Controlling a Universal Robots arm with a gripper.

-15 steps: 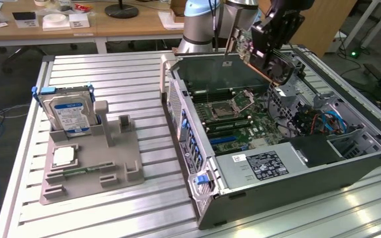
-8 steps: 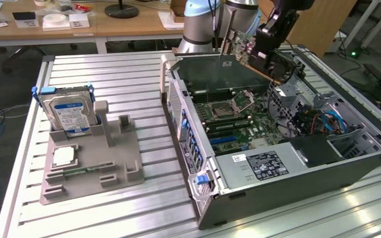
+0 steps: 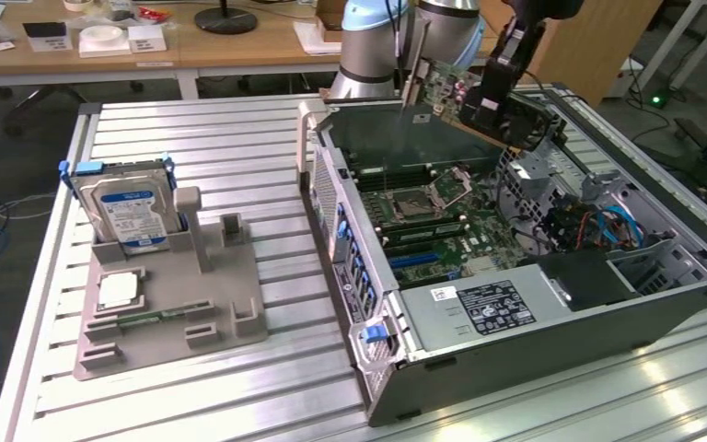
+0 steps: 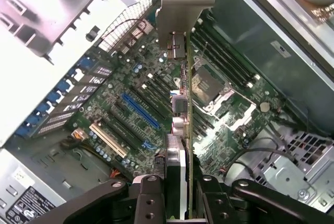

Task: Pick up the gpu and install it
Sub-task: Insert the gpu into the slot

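1. The gpu (image 3: 449, 95) was held in the air above the far end of the open computer case (image 3: 514, 350), clear of the motherboard (image 4: 130, 104). Its metal bracket (image 4: 180, 4) pointed away from the gripper (image 4: 177, 195).
2. The jaws were clenched on the card's near edge, one finger on each face.
3. A misaligned descent was judged the main risk. The connector edge could miss its slot and strike neighbouring parts, or the bracket could catch on the case wall.
4. Since only one edge was gripped, the card could pivot or slip under insertion force.
5. The card's height and tilt over the case were given by the exterior view. Its edge-on line across the slots and the grasp were given by the wrist view.
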